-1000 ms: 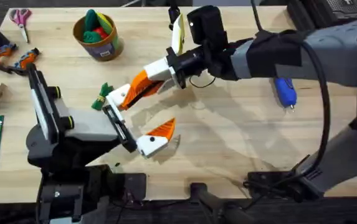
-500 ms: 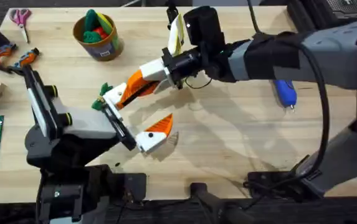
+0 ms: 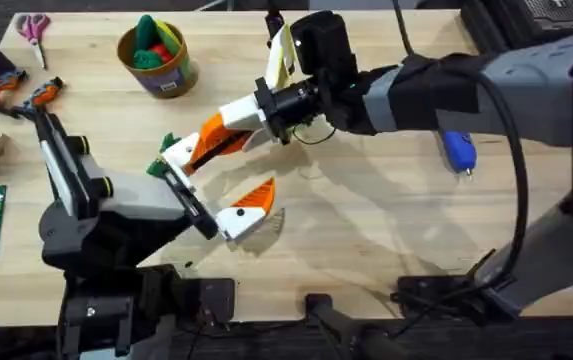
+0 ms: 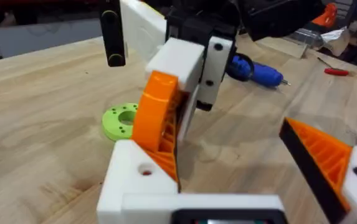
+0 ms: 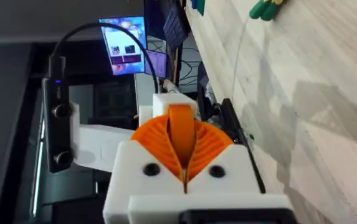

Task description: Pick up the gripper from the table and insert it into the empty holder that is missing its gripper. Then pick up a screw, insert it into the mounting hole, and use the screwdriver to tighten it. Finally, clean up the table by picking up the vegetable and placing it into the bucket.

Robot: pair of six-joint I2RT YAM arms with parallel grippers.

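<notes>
The small orange plastic wedge (image 5: 181,132) is clamped between the orange ribbed pads of the right gripper (image 3: 206,145), whose fingers are closed tight on it. The wedge is pressed at the bare white angular plastic holder block (image 3: 176,155), which forms one finger of the left gripper (image 3: 216,185). The left gripper is spread wide and nothing is grasped in it; its other finger carries an orange wedge on a white base (image 3: 249,207), well apart from the held wedge. Whether the wedge is fully seated cannot be told.

The small green toy bundle of stalks (image 3: 161,158) is seen just beside the holder block, on the side away from the right gripper. The round tan-yellow bucket (image 3: 156,52) is placed beyond the left gripper, well apart from it. The blue cylindrical power screwdriver (image 3: 457,148) is laid behind the right gripper, past that arm's forearm. A lime-green disc (image 4: 121,119) is seen near the right gripper.
</notes>
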